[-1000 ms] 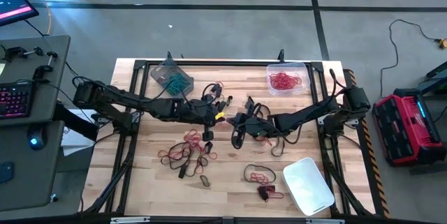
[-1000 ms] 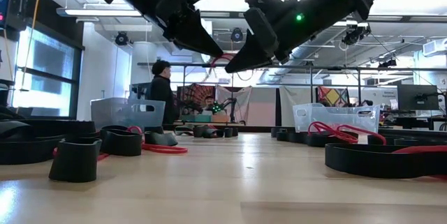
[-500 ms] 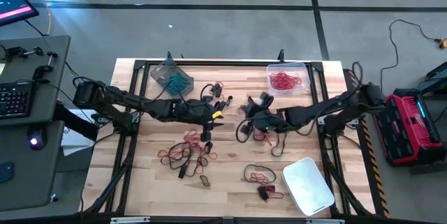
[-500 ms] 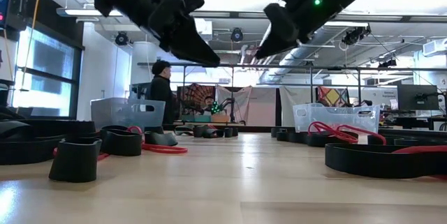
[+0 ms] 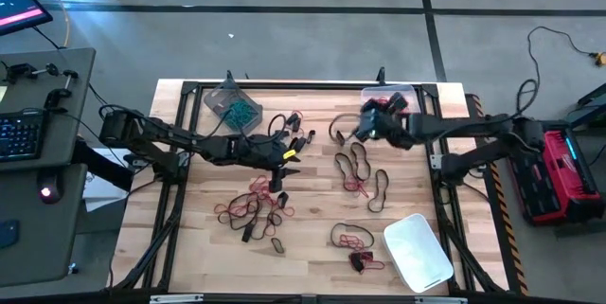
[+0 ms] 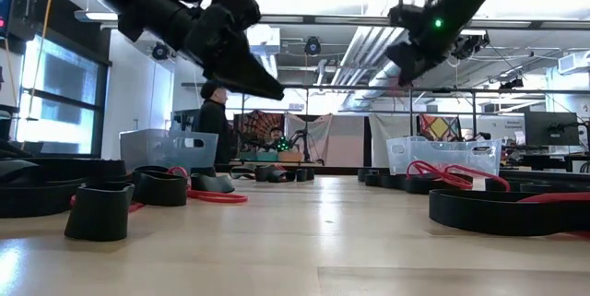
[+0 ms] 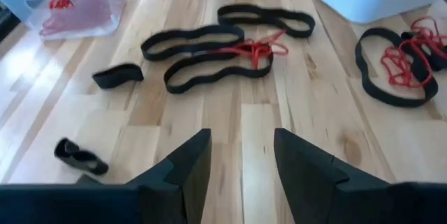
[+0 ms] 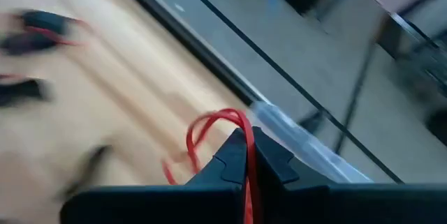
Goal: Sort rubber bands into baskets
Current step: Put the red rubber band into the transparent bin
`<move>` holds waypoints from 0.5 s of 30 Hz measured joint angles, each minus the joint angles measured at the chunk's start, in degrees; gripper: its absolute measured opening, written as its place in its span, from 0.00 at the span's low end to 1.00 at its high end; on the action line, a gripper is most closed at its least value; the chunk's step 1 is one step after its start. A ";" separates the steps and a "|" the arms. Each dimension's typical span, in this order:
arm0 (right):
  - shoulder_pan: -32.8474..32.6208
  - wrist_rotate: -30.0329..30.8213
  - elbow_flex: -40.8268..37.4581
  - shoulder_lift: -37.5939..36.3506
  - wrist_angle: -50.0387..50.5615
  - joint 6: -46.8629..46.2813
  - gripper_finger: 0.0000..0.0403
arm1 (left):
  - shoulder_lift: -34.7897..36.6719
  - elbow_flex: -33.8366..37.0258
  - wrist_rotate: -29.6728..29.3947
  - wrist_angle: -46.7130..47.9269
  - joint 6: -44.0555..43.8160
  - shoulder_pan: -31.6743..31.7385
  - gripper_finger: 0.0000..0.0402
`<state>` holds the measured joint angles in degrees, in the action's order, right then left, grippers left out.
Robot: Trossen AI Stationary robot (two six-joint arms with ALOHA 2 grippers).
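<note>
Between your right gripper's [image 8: 246, 155] closed fingers hangs a thin red rubber band [image 8: 209, 130]. Just beyond sits the clear basket [image 5: 402, 94]. Your left gripper [image 7: 241, 172] gapes empty.

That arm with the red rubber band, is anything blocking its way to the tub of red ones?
Nothing visible does. The right gripper, shut on a red rubber band, hangs above the table right beside the clear tub of red bands, with only air between them.

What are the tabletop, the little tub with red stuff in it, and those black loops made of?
The tabletop looks like pale wood planks with visible grain and a slight sheen. The tub seems clear plastic; the red bands show through its wall. The black loops look like matte rubber, lying limp and bent.
</note>
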<state>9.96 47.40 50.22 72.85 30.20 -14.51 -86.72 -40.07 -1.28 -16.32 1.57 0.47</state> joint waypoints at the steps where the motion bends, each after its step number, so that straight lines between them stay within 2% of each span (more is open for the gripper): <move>1: 1.86 0.00 -0.03 -0.22 0.97 0.45 0.00 | 0.00 0.05 -0.02 0.17 -0.03 0.00 0.37; 6: 11.73 -1.85 -2.09 -0.23 0.83 4.08 0.00 | 0.00 0.06 0.00 0.48 -0.48 0.00 0.37; 15: 27.23 -13.69 -12.54 -0.21 -9.59 7.02 0.00 | 0.00 0.04 0.01 1.43 -0.46 0.00 0.37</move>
<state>37.19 33.71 37.67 72.64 20.61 -7.49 -86.72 -40.03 -1.28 -14.89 1.10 0.47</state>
